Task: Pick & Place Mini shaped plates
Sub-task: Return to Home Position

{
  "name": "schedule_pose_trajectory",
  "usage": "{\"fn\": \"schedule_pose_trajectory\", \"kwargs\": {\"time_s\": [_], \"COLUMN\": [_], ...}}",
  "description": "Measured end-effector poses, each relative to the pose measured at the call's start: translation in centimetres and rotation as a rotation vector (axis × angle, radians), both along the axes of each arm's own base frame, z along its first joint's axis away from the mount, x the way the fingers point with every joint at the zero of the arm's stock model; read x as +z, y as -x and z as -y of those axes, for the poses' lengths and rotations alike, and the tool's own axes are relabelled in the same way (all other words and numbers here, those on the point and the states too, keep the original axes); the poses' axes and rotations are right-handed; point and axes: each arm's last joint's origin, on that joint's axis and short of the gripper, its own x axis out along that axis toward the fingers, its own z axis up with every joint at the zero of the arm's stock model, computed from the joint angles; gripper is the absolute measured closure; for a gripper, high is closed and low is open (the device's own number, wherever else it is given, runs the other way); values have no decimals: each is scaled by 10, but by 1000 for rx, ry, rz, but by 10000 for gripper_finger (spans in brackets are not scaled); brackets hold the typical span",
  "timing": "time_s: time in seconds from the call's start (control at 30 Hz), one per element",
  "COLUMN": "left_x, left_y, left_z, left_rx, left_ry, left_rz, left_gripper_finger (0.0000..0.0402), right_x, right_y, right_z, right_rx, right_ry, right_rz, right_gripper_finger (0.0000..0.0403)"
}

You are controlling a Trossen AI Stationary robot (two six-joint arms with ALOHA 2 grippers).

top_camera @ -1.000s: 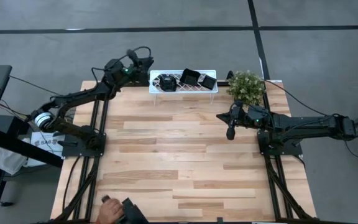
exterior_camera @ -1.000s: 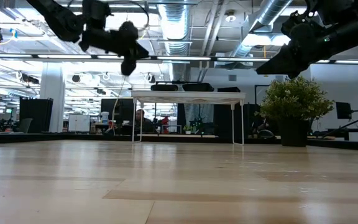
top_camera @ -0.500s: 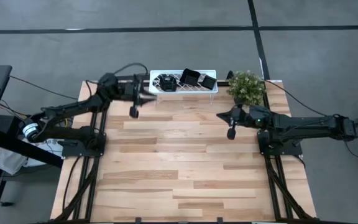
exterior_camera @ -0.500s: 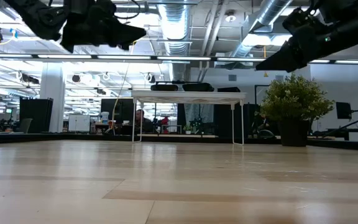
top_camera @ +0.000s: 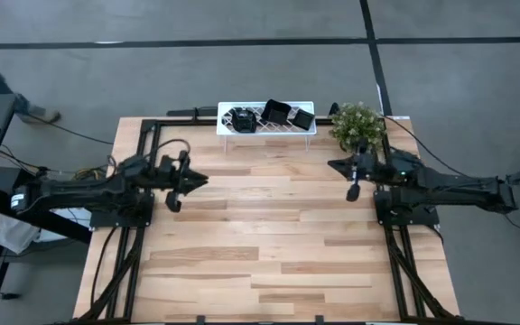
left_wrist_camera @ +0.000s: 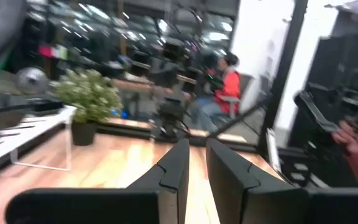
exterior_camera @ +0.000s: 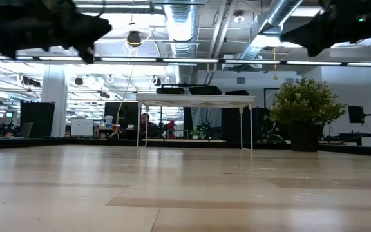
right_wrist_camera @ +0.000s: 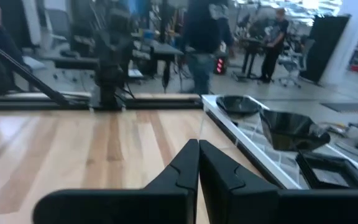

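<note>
Black mini plates (top_camera: 275, 112) sit on white rack (top_camera: 269, 130).

The left gripper (top_camera: 197, 180) has come away from the white rack (top_camera: 269, 130) at the top centre of the high view. It has drawn down to the left-middle of the tabletop (top_camera: 269, 244), and its arm now lies folded and level across the frame's left side. The right gripper (top_camera: 336, 166) has slid slightly to the right, toward its own base. The hand at the bottom edge is gone, and a person's foot (top_camera: 36, 116) has appeared at upper left.
</note>
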Motion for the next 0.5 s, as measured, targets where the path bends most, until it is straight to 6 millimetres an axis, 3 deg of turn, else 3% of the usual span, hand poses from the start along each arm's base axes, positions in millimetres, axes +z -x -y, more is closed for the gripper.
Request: {"fn": "schedule_pose_trajectory", "kwargs": {"time_s": [0.2,0.5], "left_x": [-20,-11], "left_y": [28,40], "left_z": [14,17], "left_rx": [141,154], "left_ry": [-8,-18], "left_rz": [87,162], "left_gripper_finger": [344,344], "right_x": [2,-2], "right_y": [15,40], "right_z": [-4,-8], "right_rx": [42,44], "right_ry": [13,-4], "right_rz": [18,29], "right_gripper_finger": [397,397]}}
